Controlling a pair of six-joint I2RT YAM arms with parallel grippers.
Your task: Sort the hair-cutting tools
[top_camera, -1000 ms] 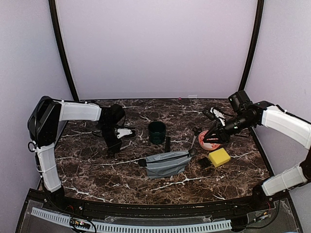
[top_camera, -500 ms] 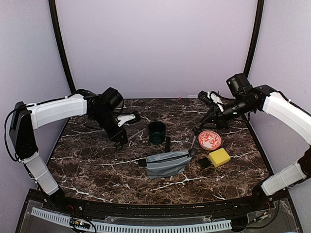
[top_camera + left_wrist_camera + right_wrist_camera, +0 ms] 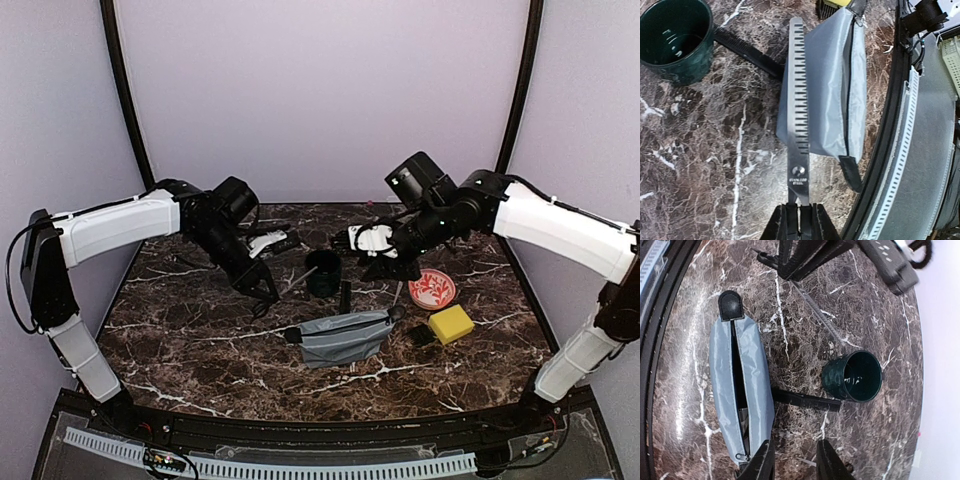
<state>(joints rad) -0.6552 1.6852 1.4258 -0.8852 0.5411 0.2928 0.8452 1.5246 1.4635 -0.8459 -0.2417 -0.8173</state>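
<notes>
Aloft, left pincer (image 3: 800,219) tight on scissors (image 3: 798,105)

Dark brown marble-look table (image 3: 200,350), veined in white. Behind the table and on both sides, plain pale lilac walls (image 3: 320,100), softly and evenly lit. At its back corners, two curved black poles (image 3: 125,100). Along its near edge, a white perforated strip (image 3: 300,467).
</notes>
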